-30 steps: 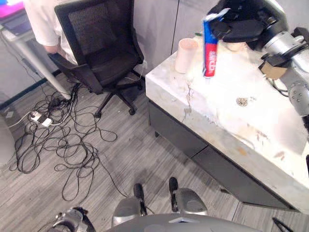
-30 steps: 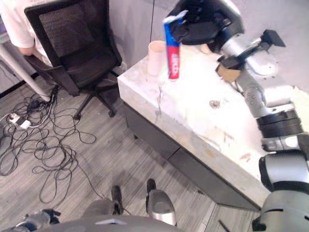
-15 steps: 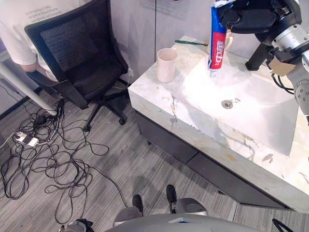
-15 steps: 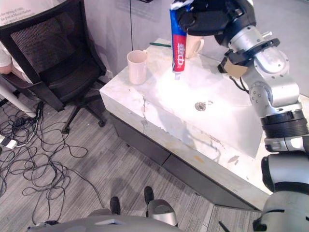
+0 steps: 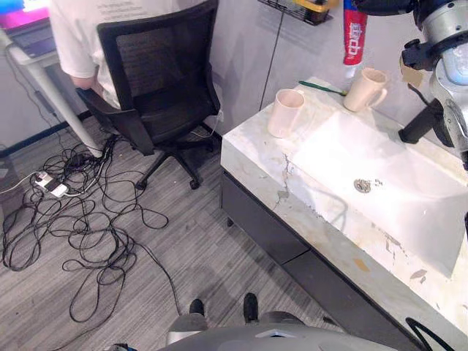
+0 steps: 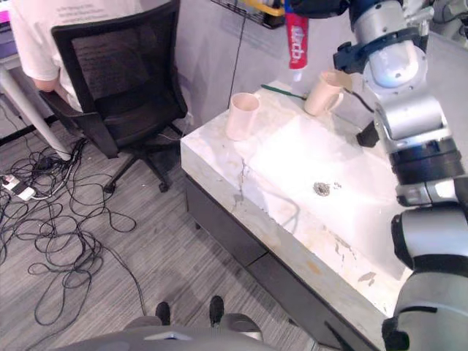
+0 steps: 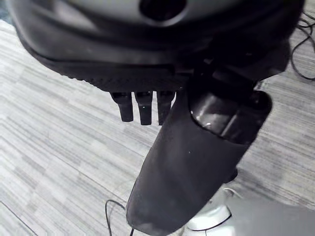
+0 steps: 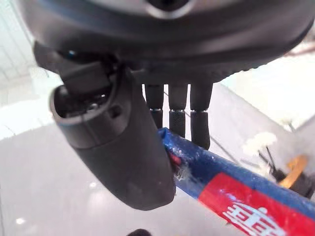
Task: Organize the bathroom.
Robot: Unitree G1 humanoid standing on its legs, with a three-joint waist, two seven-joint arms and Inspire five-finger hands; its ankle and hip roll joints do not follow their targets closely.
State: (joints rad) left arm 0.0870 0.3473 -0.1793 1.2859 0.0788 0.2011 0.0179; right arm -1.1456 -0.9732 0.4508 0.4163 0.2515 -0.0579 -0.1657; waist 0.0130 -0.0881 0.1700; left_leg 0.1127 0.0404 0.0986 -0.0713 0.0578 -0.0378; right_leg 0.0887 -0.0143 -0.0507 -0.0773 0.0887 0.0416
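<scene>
Right hand [image 8: 123, 147] clenched on toothpaste [image 6: 297, 44], pinched between thumb and fingers. Tube lifted since a second ago: was low over sink [image 5: 409, 190], now hanging cap-down just above far mug [image 5: 364, 89]. Drop-in likely next. Left hand [image 7: 147, 105] relaxed, idle above floor.

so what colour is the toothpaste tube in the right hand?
Red and blue toothpaste tube, best seen in the right wrist view.
</scene>
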